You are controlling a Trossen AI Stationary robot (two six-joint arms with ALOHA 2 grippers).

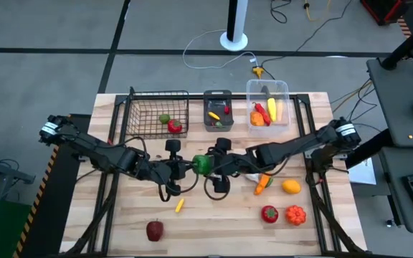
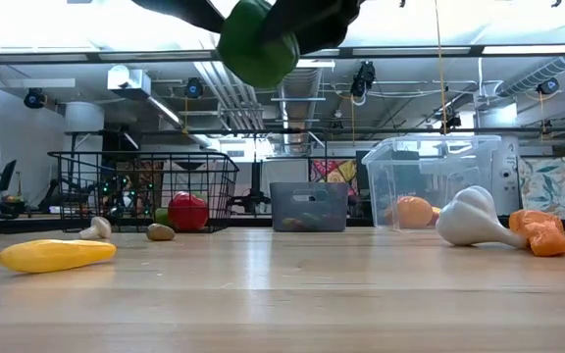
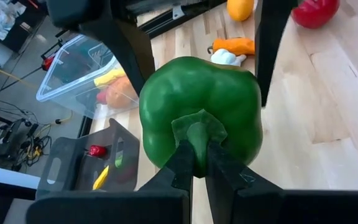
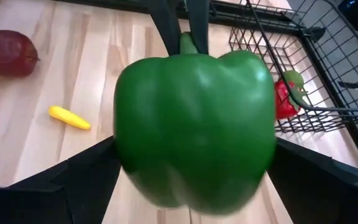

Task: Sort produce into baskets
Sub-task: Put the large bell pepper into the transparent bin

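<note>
— Pepper up in the air! The green bell pepper (image 1: 202, 164) hangs over mid-table, between both arms.

— Who has it?

— The left gripper (image 3: 196, 163) is pinched tight on its stem. The right gripper (image 4: 194, 158) brackets the body, jaws spread wide on either side of it.

— Touching?

— Can't tell from here.

— And the baskets?

— Along the far edge of the table (image 1: 214, 222): the black wire-mesh basket (image 1: 139, 107) holds a red and green pepper, the dark grey plastic bin (image 1: 218, 94) has small pieces, the clear plastic tub (image 1: 267, 88) has yellow, orange and red ones.

— Loose produce?

— A dark red apple (image 1: 154, 230), small yellow pepper (image 1: 179, 206), carrot (image 1: 263, 183), lemon (image 1: 290, 187), tomato (image 1: 269, 213) and orange pumpkin (image 1: 295, 214) lie on the table.
</note>
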